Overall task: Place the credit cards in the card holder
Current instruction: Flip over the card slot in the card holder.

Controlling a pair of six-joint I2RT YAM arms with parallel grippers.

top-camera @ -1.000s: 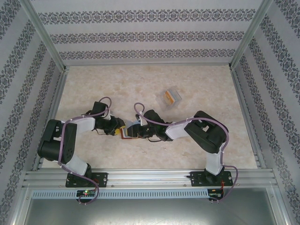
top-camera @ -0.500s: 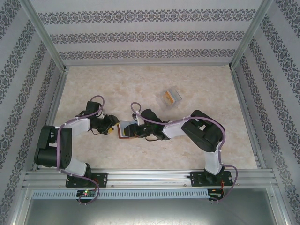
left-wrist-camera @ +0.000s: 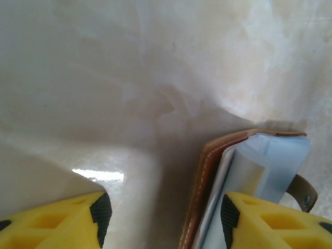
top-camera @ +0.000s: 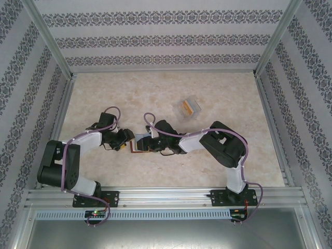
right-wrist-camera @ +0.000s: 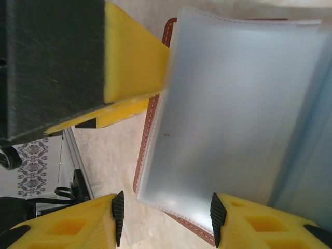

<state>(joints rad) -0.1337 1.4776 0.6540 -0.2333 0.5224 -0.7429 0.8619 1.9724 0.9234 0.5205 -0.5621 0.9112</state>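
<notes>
The card holder (top-camera: 135,146) lies open on the table between my two grippers, brown leather outside, blue-grey sleeves inside. In the left wrist view its stitched brown cover (left-wrist-camera: 203,179) stands on edge between the open fingers of my left gripper (left-wrist-camera: 165,215), untouched by the left pad (left-wrist-camera: 101,211); the snap strap (left-wrist-camera: 304,193) sticks out to the right. My right gripper (right-wrist-camera: 168,220) is open over a corner of the pale sleeve (right-wrist-camera: 228,119), and the left gripper's yellow finger (right-wrist-camera: 132,62) sits close by. An orange credit card (top-camera: 186,108) lies further back in a clear box.
The clear plastic box (top-camera: 192,106) sits alone behind and to the right of the grippers. Patterned walls and metal rails enclose the marble-look table (top-camera: 104,93). Both arms (top-camera: 207,140) crowd the near middle, forearms low over the surface.
My left gripper has let go, opened wider and drawn back to the left. The card holder and my right gripper have shifted a little left with it.
</notes>
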